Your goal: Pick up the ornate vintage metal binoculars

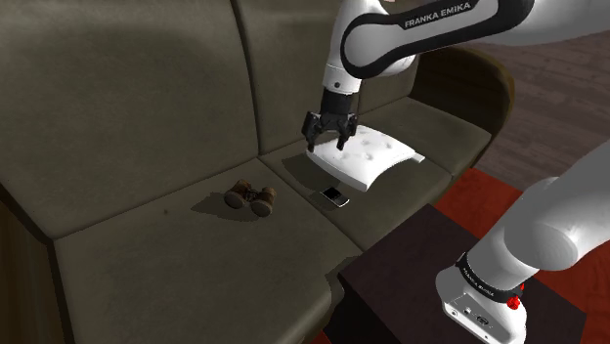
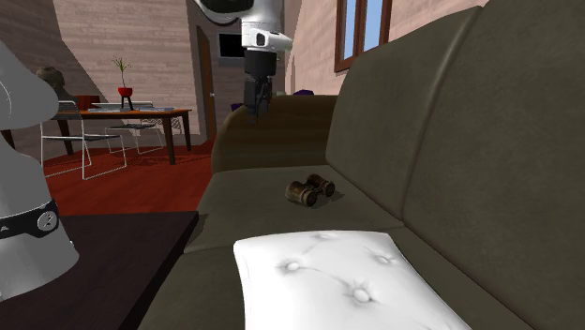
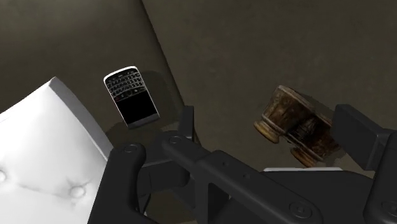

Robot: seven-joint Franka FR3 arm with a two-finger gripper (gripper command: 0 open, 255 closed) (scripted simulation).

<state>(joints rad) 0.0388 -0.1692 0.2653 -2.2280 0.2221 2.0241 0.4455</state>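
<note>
Two-fingered and all black, the pincer hangs in the air over the dark sofa, pointing down at the seat; its fingers stand spread apart with nothing between them that they touch, so it pinches nothing.

The binoculars, brown and worn-looking with two short flared barrels, lie on their side on the seat cushion; they sit below the pincer and off to one side of it, toward the shoulder view's left, well clear of both fingertips; in the wrist view they lie ahead of the pincer, closer to one finger than to the other.

A phone with a keypad and a dark screen lies face up on the seat, below the pincer and beyond its other finger; it is just beside the corner of a white tufted cushion, which rests on the seat almost under the pincer on the side away from the binoculars; the phone lies between the cushion and the binoculars, nearer the cushion.

A dark low table stands in front of the sofa, near the arm's stand.
</note>
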